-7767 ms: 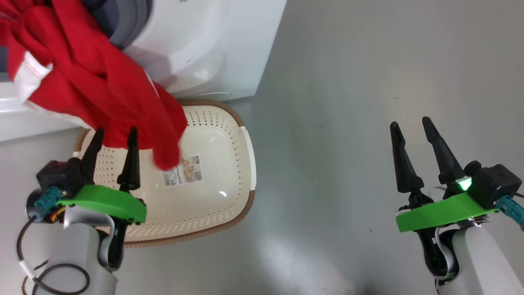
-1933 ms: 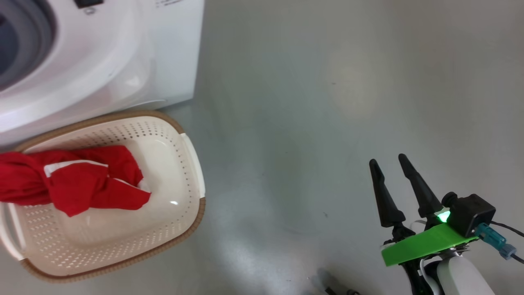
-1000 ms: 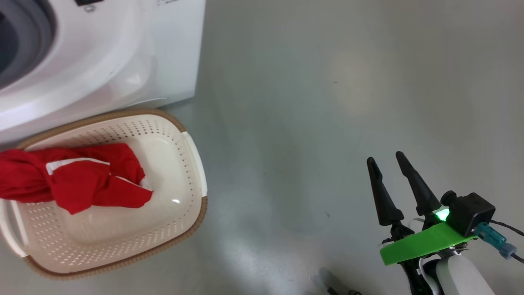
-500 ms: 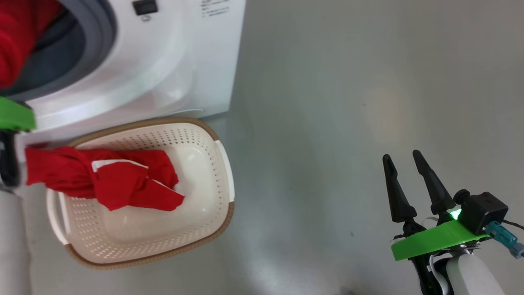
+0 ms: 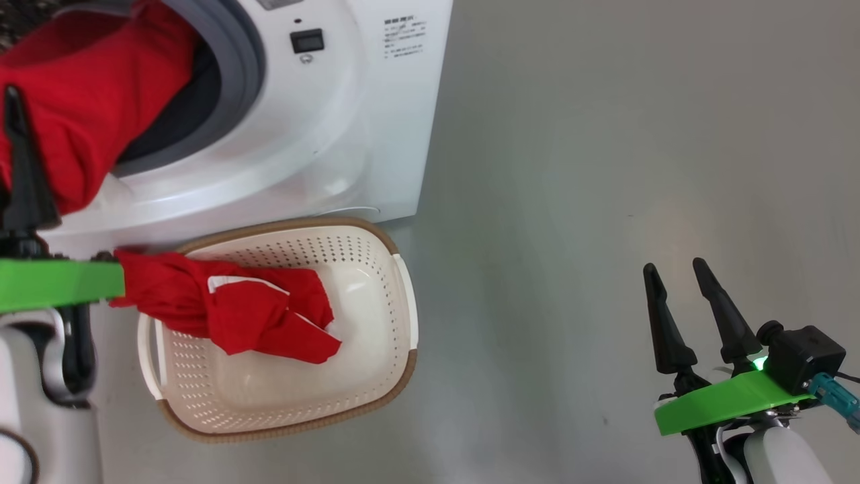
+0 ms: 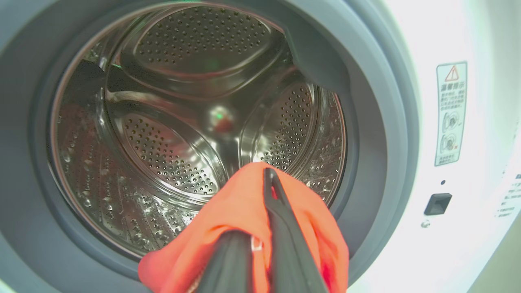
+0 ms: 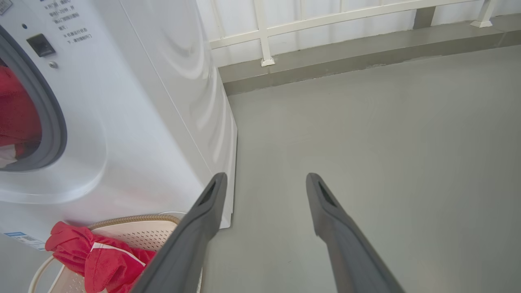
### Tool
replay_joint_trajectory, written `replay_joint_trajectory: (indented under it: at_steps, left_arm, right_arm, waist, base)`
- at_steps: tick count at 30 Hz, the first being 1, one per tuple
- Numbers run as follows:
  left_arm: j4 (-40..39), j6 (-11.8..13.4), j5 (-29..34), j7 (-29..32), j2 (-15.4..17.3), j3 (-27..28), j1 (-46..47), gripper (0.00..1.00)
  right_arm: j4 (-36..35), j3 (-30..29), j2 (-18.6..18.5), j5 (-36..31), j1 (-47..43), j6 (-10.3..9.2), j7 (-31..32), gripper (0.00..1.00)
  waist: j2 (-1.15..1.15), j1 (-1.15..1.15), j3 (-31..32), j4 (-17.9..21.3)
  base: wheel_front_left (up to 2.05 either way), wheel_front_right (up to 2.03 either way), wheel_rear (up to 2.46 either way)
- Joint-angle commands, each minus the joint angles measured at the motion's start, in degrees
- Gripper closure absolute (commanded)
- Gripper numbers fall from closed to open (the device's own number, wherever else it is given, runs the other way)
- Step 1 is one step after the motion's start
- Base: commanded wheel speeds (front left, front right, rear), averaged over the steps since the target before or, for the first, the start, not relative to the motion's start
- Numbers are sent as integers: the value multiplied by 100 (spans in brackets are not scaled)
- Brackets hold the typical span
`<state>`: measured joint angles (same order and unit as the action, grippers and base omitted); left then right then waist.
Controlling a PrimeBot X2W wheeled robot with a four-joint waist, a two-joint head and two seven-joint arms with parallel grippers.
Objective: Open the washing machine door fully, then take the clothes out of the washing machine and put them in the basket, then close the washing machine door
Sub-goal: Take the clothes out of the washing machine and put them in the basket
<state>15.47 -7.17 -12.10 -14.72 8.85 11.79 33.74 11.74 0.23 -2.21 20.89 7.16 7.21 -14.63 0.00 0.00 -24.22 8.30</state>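
Head view first: the washing machine (image 5: 322, 134) is top left with its mouth uncovered and the grey gasket (image 5: 242, 74) showing. The left gripper (image 5: 15, 114) is at the left edge, right at that mouth, with a red garment (image 5: 87, 101) bunched around its dark finger. Can't really judge the jaws from this angle. Just below the machine's front, the basket (image 5: 386, 316) stands on the grey floor (image 5: 571, 168). A second red garment with white trim (image 5: 248, 312) lies in it, with one end hanging out over the left rim. The right gripper (image 5: 674, 269) is way off at lower right over bare floor, fingers spread, nothing between them.

Left wrist view: here the jaws are clearly pressed together, pinching a fold of the red garment just in front of the gasket's lower edge. Behind it is the perforated steel drum (image 6: 183, 122). There's a warning sticker (image 6: 451, 114) on the white front to the right.

Right wrist view: the two fingers stand wide apart over the floor. The machine's white side is on the left. The basket's corner pokes in at lower left with the trimmed garment draped on it. A white railing (image 7: 325, 24) runs along the back.
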Motion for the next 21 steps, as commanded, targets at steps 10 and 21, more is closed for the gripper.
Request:
replay_joint_trajectory:
  at_steps: [10,21]
  left_arm:
    - [-1715,-31,14,-28,-173,518,-1057,100]
    - [-2624,-32,19,-28,-469,559,-1605,100]
  right_arm:
    - [-123,10,-66,-50,-160,28,-37,0]
    - [-110,-9,-66,-96,-256,28,-37,0]
  waist:
    - [0,0,222,-177]
    - [0,0,329,-249]
  base:
    - [0,0,0]
    - [0,0,0]
